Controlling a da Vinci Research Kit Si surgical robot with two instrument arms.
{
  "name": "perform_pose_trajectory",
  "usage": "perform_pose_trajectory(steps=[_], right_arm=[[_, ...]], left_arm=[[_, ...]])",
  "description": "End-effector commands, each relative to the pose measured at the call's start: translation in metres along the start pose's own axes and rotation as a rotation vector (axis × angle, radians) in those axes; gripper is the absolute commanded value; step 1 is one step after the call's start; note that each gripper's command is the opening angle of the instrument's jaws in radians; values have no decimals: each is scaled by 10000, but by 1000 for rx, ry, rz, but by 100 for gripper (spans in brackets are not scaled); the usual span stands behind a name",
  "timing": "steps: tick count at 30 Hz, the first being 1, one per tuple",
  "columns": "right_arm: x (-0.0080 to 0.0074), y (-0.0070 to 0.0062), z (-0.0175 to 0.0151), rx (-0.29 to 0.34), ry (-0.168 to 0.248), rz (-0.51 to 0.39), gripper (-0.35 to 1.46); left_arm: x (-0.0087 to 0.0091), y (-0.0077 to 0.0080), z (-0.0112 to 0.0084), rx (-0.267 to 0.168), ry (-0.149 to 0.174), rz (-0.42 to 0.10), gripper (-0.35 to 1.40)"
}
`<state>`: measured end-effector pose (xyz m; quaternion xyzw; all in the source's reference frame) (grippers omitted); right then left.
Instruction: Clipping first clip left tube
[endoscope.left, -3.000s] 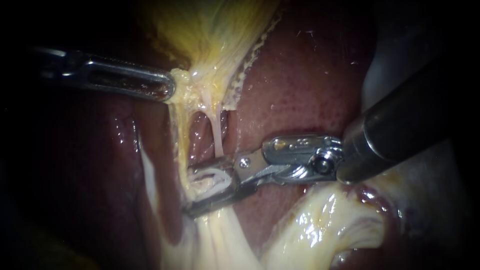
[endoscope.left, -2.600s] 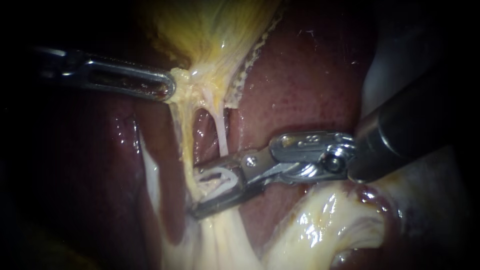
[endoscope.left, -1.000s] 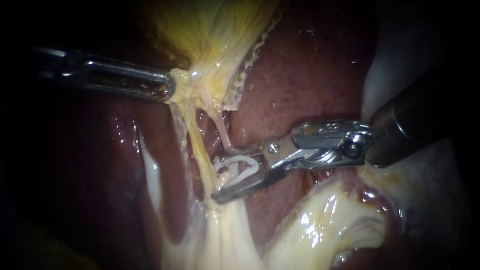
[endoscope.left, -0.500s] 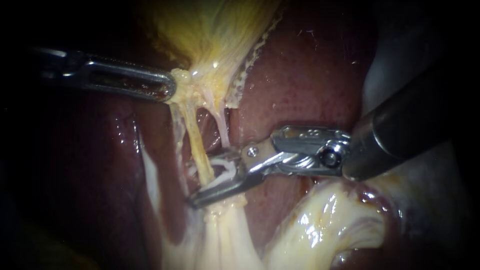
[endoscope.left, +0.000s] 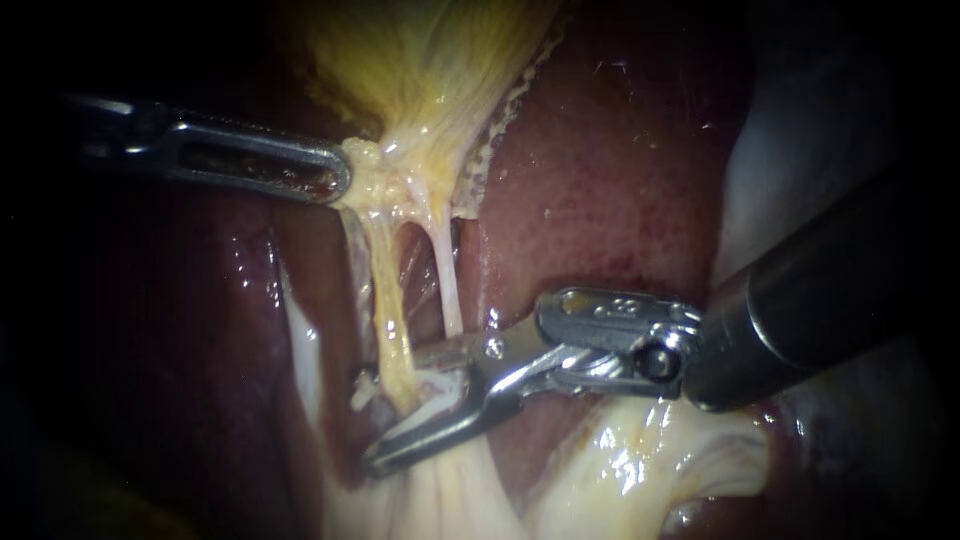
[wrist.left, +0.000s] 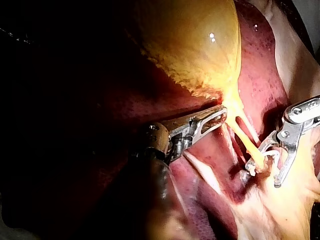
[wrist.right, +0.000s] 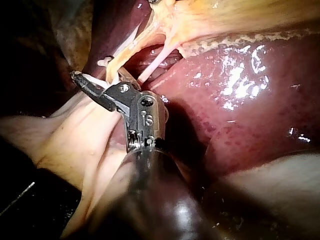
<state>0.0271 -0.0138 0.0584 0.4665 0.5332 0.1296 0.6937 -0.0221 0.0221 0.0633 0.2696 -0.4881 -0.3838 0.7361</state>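
Note:
My left instrument comes in from the left, its jaws shut on the yellow neck of the gallbladder and holding it up. From the neck two tubes run down: the yellow left tube and the thin pale right tube. My right instrument reaches in from the right. Its open jaws carry a white clip and straddle the left tube low down. In the left wrist view the right instrument stands around that left tube.
Dark red liver lies behind and to the right of the tubes. Pale glistening fatty tissue bulges under the right instrument's wrist. The right instrument's dark shaft crosses the right side.
The right instrument drew back to the right a second ago. It has since moved left and down again, so its open jaws with the clip now straddle the left tube. The left instrument has held still.

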Motion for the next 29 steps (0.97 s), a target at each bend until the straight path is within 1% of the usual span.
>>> perform_pose_trajectory(steps=[1, 4, 7, 8, 10, 13, 14, 17, 21, 29], right_arm=[[0, 1, -1, 8, -6, -2, 40], [2, 3, -3, 17, -9, -5, 32], [2, 5, -5, 9, -5, 1, 19], [3, 5, -6, 1, 0, 7, 10], [3, 5, -7, -21, 11, 7, -1], [2, 5, -9, -63, 34, 43, -35], [2, 6, -11, -83, 46, 67, -35], [2, 10, -13, -105, 58, 70, -35], [0, 13, -19, -102, 56, 71, -35], [-1, 12, -19, -99, 55, 71, -35]], left_arm=[[0, 0, 0, 0, 0, 0, -35], [0, 0, 0, 0, 0, 0, -35], [0, 0, 0, 0, 0, 0, -35], [0, 0, 0, 0, 0, 0, -35], [0, 0, 0, 0, 0, 0, -35], [0, 0, 0, 3, 1, 0, -35], [0, 0, 0, 3, 1, 0, -35], [0, 0, 0, 6, 2, 0, -35], [0, 0, 0, 6, 2, 0, -35], [-1, 0, 2, 5, 2, -6, -35]])
